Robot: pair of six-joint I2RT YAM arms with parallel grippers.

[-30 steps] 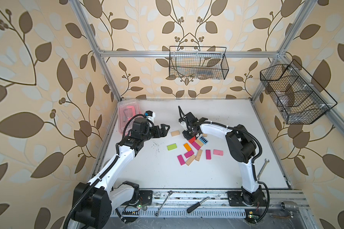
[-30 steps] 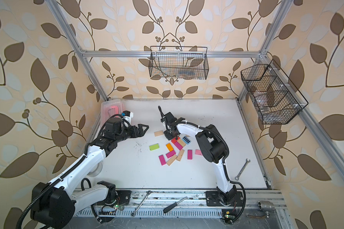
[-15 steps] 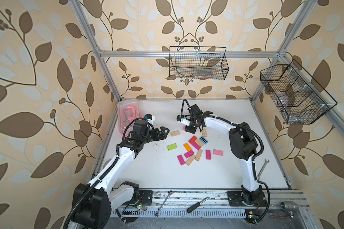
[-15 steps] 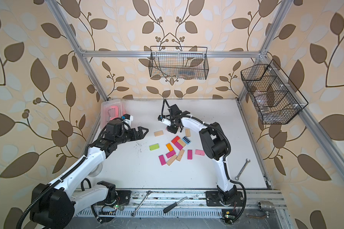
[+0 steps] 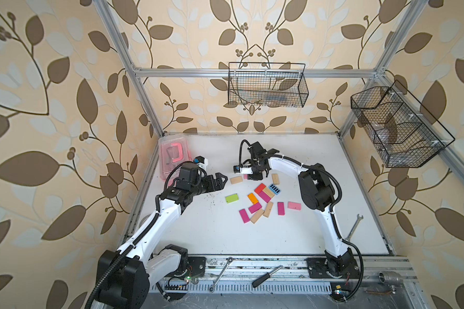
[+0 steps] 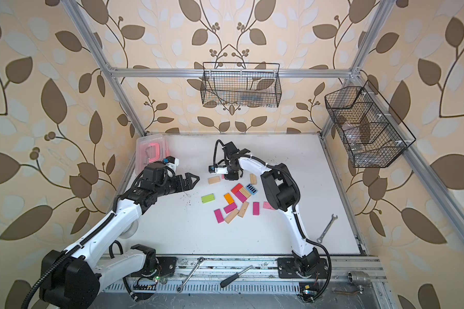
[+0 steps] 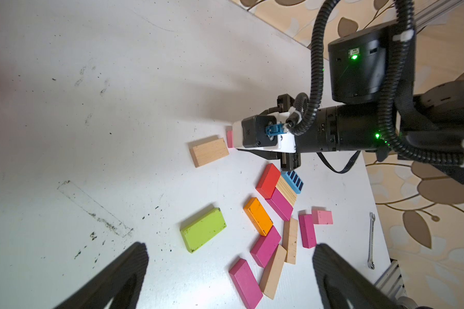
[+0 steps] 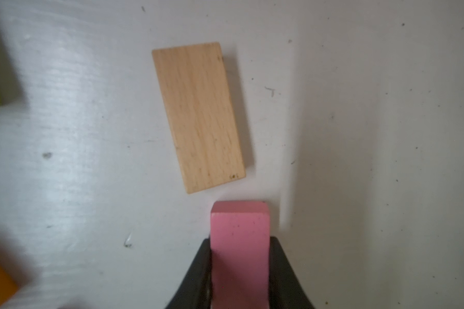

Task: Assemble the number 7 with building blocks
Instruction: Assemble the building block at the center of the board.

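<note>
My right gripper (image 8: 239,246) is shut on a pink block (image 8: 239,227), held on its narrow edge. The block's free end sits just short of a plain wood block (image 8: 198,117) that lies flat, with a small gap between them. In both top views this wood block (image 5: 236,179) lies left of the right gripper (image 5: 253,175), and a second wood block (image 5: 275,178) lies to the gripper's right. Several more blocks lie nearer the front: lime green (image 5: 231,198), red (image 5: 259,188), striped blue (image 5: 274,189), orange (image 5: 252,198) and magenta (image 5: 243,215). My left gripper (image 5: 221,179) (image 7: 229,256) hangs open and empty, left of the wood block.
A pink translucent box (image 5: 173,157) stands at the back left corner. A wrench (image 5: 354,227) lies near the table's right edge. Wire baskets hang on the back wall (image 5: 267,85) and the right wall (image 5: 397,128). A spanner (image 5: 221,273) and a screwdriver (image 5: 267,275) lie on the front rail.
My right gripper moved back a little from the pile with the pink block, and is now beside the wood block. My left arm shifted slightly toward the front.
</note>
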